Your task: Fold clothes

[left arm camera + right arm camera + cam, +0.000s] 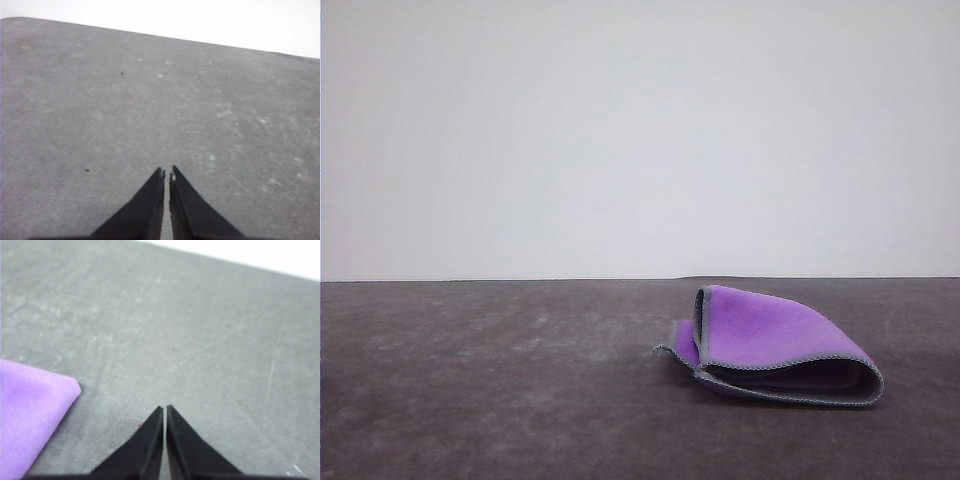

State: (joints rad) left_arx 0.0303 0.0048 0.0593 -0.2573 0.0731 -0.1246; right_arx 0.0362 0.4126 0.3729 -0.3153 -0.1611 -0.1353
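Note:
The clothes are one small purple cloth with light grey stitched edging, lying folded over on the dark table at the right of the front view, its dark grey inner face showing in the fold. A purple corner of the clothes lies close beside my right gripper, which is shut with nothing in it above bare table. My left gripper is shut too, empty, over bare table with no cloth near it.
The dark grey table stretches wide to the left of the cloth. A plain white wall stands behind the table's far edge.

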